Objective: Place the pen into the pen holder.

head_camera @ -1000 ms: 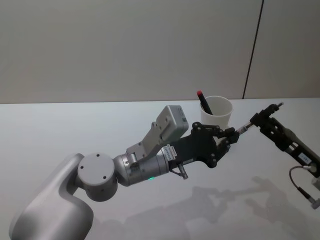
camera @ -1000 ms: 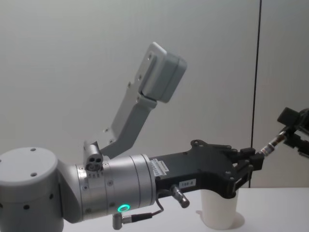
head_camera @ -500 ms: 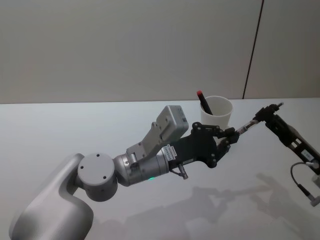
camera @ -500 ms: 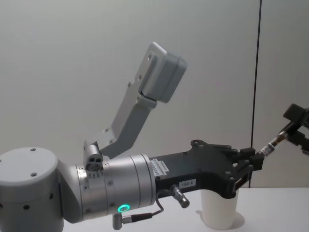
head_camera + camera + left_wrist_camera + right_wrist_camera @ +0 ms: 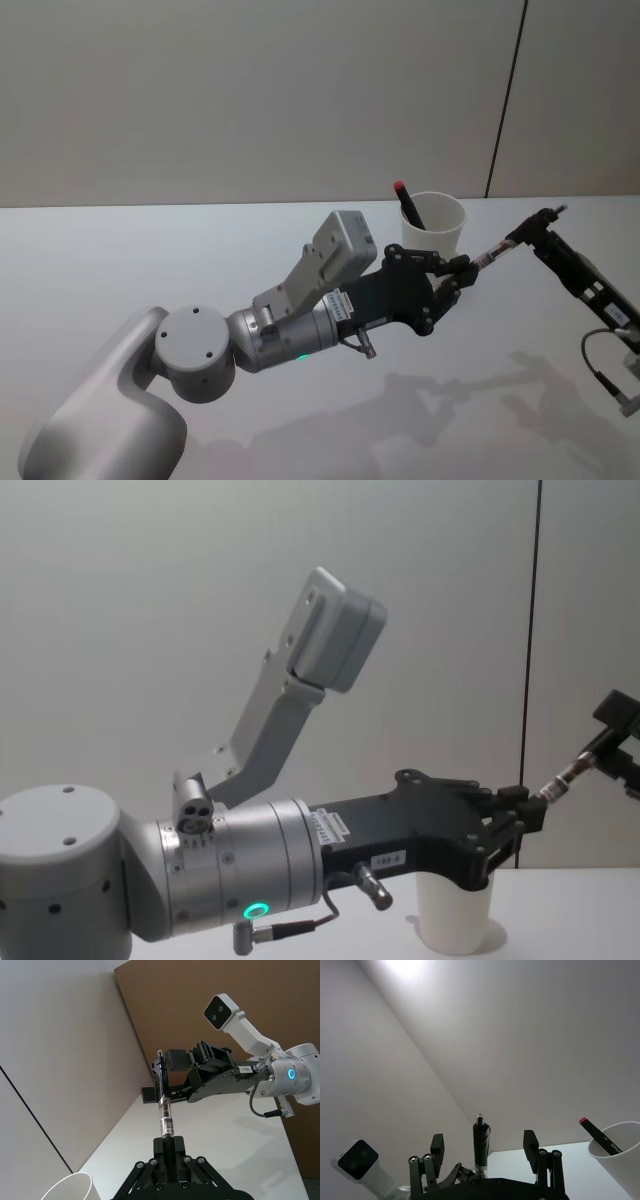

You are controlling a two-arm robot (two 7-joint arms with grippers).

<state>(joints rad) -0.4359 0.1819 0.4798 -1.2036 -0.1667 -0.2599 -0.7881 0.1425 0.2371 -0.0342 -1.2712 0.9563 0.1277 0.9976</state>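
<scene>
My left gripper (image 5: 463, 270) is shut on one end of a slim black pen (image 5: 495, 252), which it holds level in the air, pointing right. The pen's far end lies between the spread fingers of my open right gripper (image 5: 533, 228), and the fingers stand clear of it on both sides, as the right wrist view shows (image 5: 483, 1142). The pen holder, a white paper cup (image 5: 440, 235), stands upright on the table just behind the left gripper. Another black pen with a red tip (image 5: 406, 203) leans inside the cup.
The white table (image 5: 150, 260) stretches to the left and front of the cup. A grey wall closes the back. A black cable (image 5: 600, 370) loops under my right arm near the right edge.
My right gripper has barely moved and still sits around only the pen's far end. The left arm, the pen and the cup have stayed put.
</scene>
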